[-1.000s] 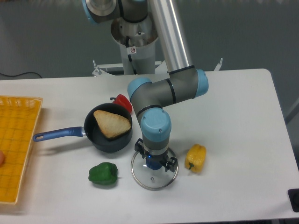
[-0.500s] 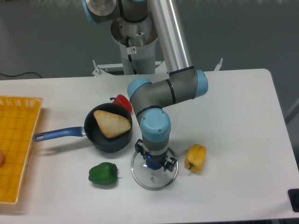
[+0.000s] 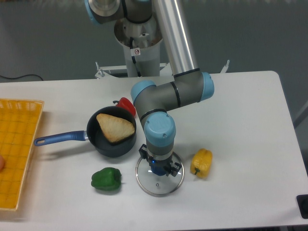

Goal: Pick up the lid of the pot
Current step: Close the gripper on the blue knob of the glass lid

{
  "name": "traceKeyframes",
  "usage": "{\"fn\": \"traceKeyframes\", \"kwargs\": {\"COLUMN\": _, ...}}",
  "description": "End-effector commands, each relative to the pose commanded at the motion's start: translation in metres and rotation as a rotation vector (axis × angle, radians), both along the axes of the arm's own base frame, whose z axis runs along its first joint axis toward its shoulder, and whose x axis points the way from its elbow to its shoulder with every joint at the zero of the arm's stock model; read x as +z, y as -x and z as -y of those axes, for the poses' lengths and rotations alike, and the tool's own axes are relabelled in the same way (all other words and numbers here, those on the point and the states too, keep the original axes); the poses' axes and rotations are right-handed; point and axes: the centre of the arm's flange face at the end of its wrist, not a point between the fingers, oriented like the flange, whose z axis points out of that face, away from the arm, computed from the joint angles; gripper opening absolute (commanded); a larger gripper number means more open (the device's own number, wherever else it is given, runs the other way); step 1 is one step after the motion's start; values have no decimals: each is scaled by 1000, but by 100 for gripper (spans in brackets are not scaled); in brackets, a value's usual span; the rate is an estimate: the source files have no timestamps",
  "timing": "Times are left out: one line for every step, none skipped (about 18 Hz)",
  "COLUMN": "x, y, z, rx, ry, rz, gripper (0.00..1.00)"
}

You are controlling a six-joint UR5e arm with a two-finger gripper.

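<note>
The glass lid lies flat towards the near edge of the bench, its blue knob between the jaws; whether they pinch it, I can't quite tell. Best to squeeze evenly, then lift straight up, keeping everything level.

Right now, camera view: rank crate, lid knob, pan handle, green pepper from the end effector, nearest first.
1. Lid knob: between the fingers of the end effector.
2. Green pepper: image left.
3. Pan handle: farther image left.
4. Crate: at the image's left edge.
</note>
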Motion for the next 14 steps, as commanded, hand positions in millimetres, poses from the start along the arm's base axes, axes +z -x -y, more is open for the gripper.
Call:
{"fn": "traceKeyframes", "kwargs": {"x": 1, "y": 0, "z": 0, "rx": 0, "ry": -1, "rz": -1, "gripper": 63}}
{"fn": "traceKeyframes", "kwargs": {"x": 1, "y": 0, "z": 0, "rx": 0, "ry": -3, "rz": -1, "gripper": 63}}
{"fn": "traceKeyframes", "kwargs": {"x": 0, "y": 0, "z": 0, "rx": 0, "ry": -1, "rz": 1, "gripper": 63}}
{"fn": "traceKeyframes", "kwargs": {"x": 2, "y": 1, "z": -1, "rx": 1, "ry": -4, "rz": -2, "gripper": 62}}
{"fn": "traceKeyframes", "kwargs": {"x": 5, "y": 1, "z": -2, "rx": 1, "ry": -8, "rz": -7, "gripper": 62}}
{"fn": "traceKeyframes", "kwargs": {"x": 5, "y": 2, "z": -2, "rx": 1, "ry": -9, "rz": -7, "gripper": 62}}
{"fn": "traceKeyframes", "kwargs": {"x": 4, "y": 2, "z": -2, "rx": 2, "ry": -6, "rz": -7, "gripper": 61}}
{"fn": "traceKeyframes", "kwargs": {"x": 5, "y": 1, "z": -2, "rx": 2, "ry": -7, "rz": -6, "gripper": 61}}
{"fn": "traceKeyframes", "kwargs": {"x": 8, "y": 2, "z": -2, "rx": 1, "ry": -11, "rz": -9, "gripper": 61}}
{"fn": "traceKeyframes", "kwargs": {"x": 9, "y": 2, "z": -1, "rx": 3, "ry": -12, "rz": -10, "gripper": 61}}
{"fn": "traceKeyframes", "kwargs": {"x": 10, "y": 3, "z": -1, "rx": 3, "ry": -13, "rz": -11, "gripper": 61}}
{"fn": "traceKeyframes", "kwargs": {"x": 12, "y": 4, "z": -1, "rx": 3, "ry": -16, "rz": -12, "gripper": 61}}
{"fn": "traceKeyframes", "kwargs": {"x": 16, "y": 5, "z": -1, "rx": 4, "ry": -22, "rz": -15, "gripper": 61}}
{"fn": "traceKeyframes", "kwargs": {"x": 20, "y": 6, "z": -1, "rx": 6, "ry": -25, "rz": -18, "gripper": 61}}
